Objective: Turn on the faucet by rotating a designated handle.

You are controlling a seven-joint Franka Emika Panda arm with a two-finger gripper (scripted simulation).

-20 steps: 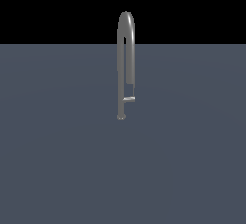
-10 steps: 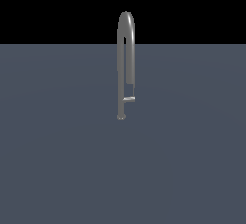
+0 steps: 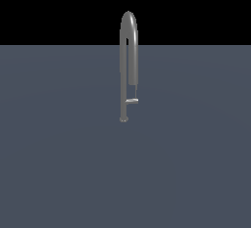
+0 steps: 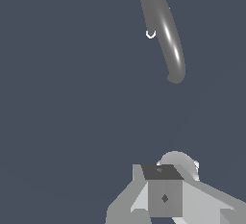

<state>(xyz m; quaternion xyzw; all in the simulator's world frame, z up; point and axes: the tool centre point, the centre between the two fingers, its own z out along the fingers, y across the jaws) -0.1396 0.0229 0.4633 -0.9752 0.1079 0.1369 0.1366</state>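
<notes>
The faucet (image 3: 122,70) is a tall, slim grey pipe with a narrow inverted-U arch, standing on a small round base in the middle of the exterior view. Its handle (image 3: 131,101) is a short light-grey bar sticking out of the stem low down, toward the exterior view's right. The wrist view looks down on the arch of the faucet (image 4: 163,31) from above, and I cannot make out the handle there. My gripper (image 4: 161,171) shows only in the wrist view. Its fingers sit together as one block with no gap and nothing held, well apart from the faucet.
A flat dark blue-grey floor (image 3: 59,163) spreads around the faucet. A pale rounded part (image 4: 178,163) shows just behind my fingers in the wrist view. The arm is out of the exterior view.
</notes>
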